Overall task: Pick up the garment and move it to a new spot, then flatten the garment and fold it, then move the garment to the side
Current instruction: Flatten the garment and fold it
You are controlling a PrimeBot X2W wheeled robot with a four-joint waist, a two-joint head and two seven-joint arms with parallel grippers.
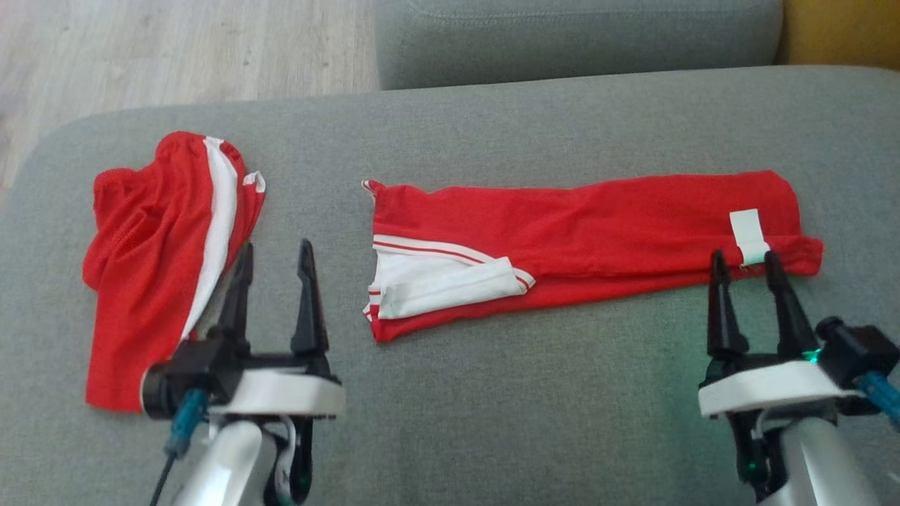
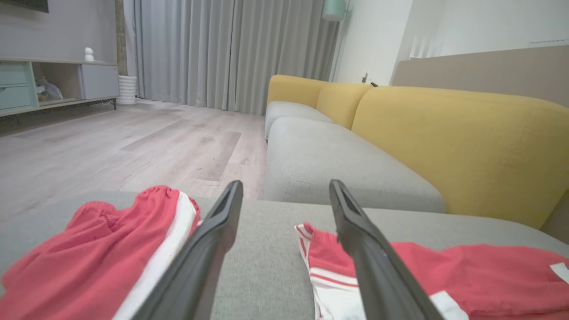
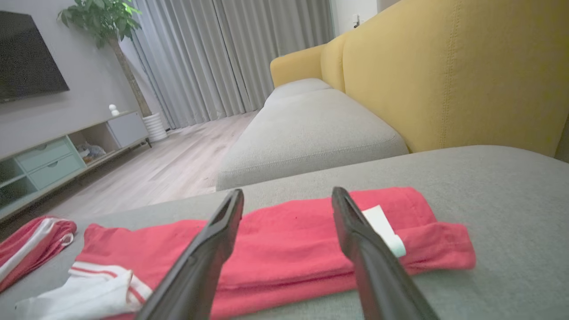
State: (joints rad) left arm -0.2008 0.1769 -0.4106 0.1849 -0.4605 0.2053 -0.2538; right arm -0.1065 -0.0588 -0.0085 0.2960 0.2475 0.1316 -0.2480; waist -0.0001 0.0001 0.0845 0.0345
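Left gripper [image 1: 275,246] and right gripper [image 1: 743,256] wide, empty, outstretched, right seemingly over garment [image 1: 598,225].

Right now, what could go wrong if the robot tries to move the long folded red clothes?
1. The right gripper is open at the end with the white label; it may pinch only the top layer, so the folded red garment could fall open.
2. The left gripper hangs open close by the crumpled red shorts and might snag them instead.
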